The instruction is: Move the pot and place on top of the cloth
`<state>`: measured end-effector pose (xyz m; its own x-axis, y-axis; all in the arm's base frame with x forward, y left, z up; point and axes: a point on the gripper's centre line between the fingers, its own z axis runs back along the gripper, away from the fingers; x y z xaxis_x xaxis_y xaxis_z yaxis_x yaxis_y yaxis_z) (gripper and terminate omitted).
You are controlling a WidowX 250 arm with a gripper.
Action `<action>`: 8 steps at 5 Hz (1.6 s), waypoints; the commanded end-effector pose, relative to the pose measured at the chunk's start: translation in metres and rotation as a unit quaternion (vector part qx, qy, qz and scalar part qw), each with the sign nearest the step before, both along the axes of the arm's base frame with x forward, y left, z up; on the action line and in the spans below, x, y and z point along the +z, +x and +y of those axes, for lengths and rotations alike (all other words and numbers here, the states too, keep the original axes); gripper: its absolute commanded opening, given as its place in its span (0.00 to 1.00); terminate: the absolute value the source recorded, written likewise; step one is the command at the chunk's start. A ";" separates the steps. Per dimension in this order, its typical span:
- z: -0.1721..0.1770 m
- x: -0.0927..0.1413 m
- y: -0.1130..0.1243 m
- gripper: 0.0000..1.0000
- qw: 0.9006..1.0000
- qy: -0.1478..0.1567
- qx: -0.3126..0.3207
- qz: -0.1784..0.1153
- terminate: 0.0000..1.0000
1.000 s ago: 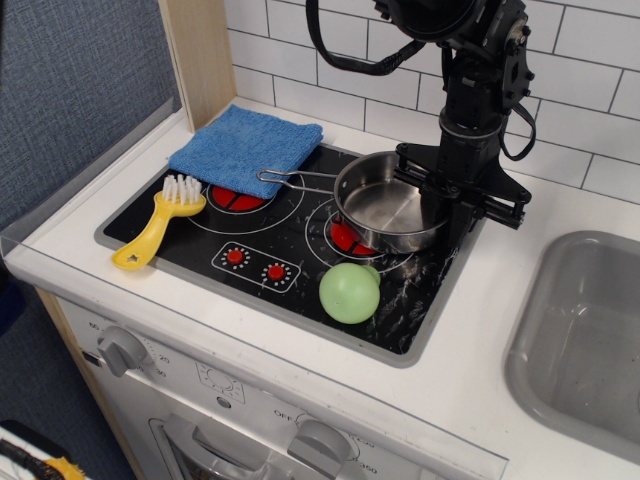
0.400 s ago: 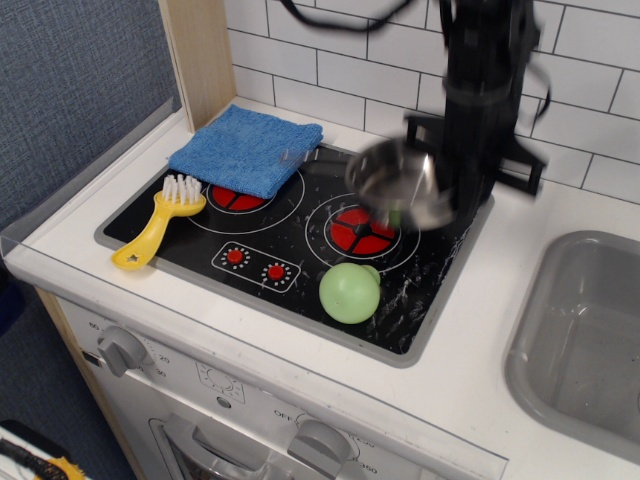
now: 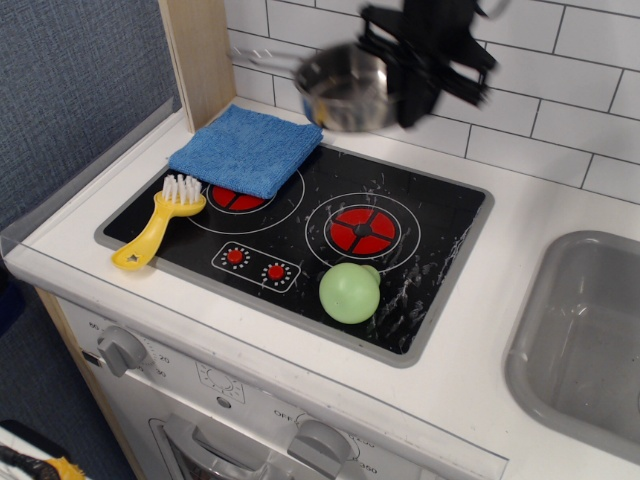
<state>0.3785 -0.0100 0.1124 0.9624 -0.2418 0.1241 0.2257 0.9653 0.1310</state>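
Note:
The pot, a small shiny steel saucepan, hangs in the air in front of the tiled back wall, blurred by motion. Its thin wire handle points left. My gripper is shut on the pot's right rim and holds it high above the stove. The cloth, a blue folded towel, lies flat on the back left corner of the black stovetop, below and to the left of the pot.
A yellow-handled brush lies at the stove's left edge. A green ball sits near the stove's front. Two red burners show on the cooktop. A grey sink is at the right. A wooden post stands behind the cloth.
The pot was lifted off the right burner and has moved up and to the left with my gripper. It now hangs high near the back wall, closer to the cloth.

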 end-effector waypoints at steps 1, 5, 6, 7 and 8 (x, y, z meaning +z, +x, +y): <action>0.078 -0.003 -0.003 0.00 0.997 0.016 0.079 0.006 0.00; 0.109 -0.052 0.009 0.00 0.993 0.030 0.109 -0.023 0.00; 0.111 -0.054 0.019 1.00 0.994 0.009 0.104 -0.036 0.00; 0.108 -0.053 0.019 1.00 0.994 0.004 0.102 -0.041 0.00; 0.102 -0.045 0.017 1.00 0.995 -0.022 0.093 -0.041 0.00</action>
